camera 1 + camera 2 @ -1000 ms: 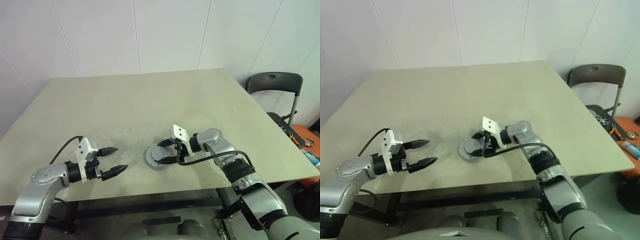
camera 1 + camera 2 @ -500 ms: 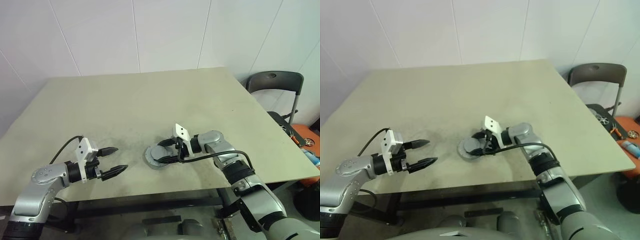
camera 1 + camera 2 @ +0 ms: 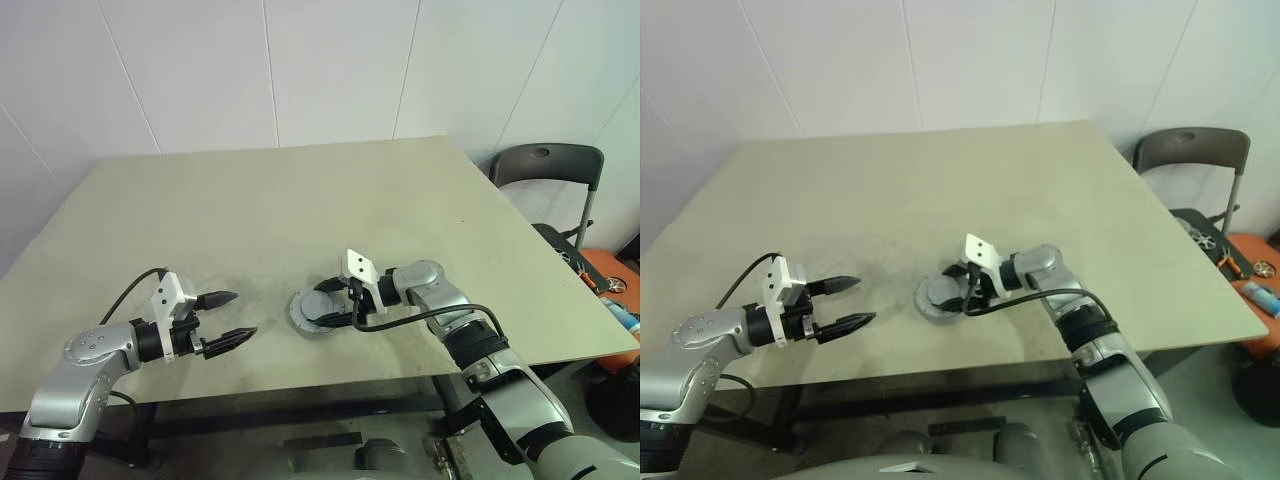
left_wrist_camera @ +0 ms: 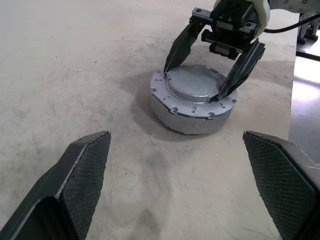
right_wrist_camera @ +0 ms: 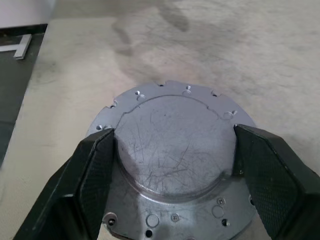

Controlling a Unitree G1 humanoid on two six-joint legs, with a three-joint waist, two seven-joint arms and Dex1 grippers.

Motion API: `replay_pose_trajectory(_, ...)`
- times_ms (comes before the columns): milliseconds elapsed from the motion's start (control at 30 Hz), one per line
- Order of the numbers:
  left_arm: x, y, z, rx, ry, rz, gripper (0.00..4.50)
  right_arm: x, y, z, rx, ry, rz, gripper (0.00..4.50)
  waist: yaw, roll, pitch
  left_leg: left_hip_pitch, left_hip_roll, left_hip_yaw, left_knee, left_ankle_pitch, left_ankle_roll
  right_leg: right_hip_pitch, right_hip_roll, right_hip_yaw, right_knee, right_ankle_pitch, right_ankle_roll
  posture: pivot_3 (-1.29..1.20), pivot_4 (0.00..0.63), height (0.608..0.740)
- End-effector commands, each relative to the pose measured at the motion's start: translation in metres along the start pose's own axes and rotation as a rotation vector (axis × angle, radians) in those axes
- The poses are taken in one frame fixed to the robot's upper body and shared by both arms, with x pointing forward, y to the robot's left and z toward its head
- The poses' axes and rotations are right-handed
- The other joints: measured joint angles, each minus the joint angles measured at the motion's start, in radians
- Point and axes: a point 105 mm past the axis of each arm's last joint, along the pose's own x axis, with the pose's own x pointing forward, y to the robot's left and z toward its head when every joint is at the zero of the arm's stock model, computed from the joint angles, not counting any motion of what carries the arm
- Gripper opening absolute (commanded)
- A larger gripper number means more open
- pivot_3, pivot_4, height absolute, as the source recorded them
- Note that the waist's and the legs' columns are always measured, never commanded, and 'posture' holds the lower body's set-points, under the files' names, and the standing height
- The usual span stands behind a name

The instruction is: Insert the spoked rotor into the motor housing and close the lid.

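You are looking at a plain workroom or lab: white panelled walls point(image 3: 330, 70), a bare beige worktable point(image 3: 300, 210), a grey plastic folding chair point(image 3: 548, 165), orange tools point(image 3: 610, 285) beside it.

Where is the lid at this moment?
The lid sits on the round silver assembly near the table's front edge, between the right gripper's fingertips, right of the left gripper.

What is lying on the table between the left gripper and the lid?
Nothing: between the left gripper and the lid there is just bare table, as the left wrist view shows.
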Motion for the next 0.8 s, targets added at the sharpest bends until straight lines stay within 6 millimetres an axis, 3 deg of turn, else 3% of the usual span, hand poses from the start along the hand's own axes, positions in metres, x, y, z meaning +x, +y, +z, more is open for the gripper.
replay_pose_trajectory(33,-0.001,0.001,0.008,0.034,-0.017,0.005,4.5,-0.002,0.001,-0.038,0.094,0.141,-0.033,3.4,0.0,0.0,0.0,0.0,0.0,0.0,0.0,0.0,0.0,0.0,0.0,0.0,0.0,0.0,0.0,0.0,0.0,0.74)
replay_pose_trajectory(333,0.001,0.001,0.008,0.038,-0.018,0.001,4.5,0.0,0.001,-0.042,0.118,0.153,-0.034,3.4,0.0,0.0,0.0,0.0,0.0,0.0,0.0,0.0,0.0,0.0,0.0,0.0,0.0,0.0,0.0,0.0,0.0,0.74)
replay_pose_trajectory(600,0.001,0.001,0.009,0.04,-0.019,0.0,4.5,-0.006,-0.005,-0.009,0.123,-0.036,-0.042,3.4,0.002,0.0,0.0,-0.001,0.0,0.0,0.0,0.0,0.0,-0.001,0.0,0.0,0.0,0.0,0.0,0.0,0.0,0.74)
replay_pose_trajectory(800,0.002,0.001,0.01,0.041,-0.019,-0.004,4.5,-0.011,-0.008,-0.007,0.078,-0.01,-0.052,3.4,0.004,0.001,0.001,-0.003,0.0,0.0,-0.001,0.0,0.0,-0.003,0.0,0.0,-0.001,0.0,0.0,0.0,0.0,0.74)
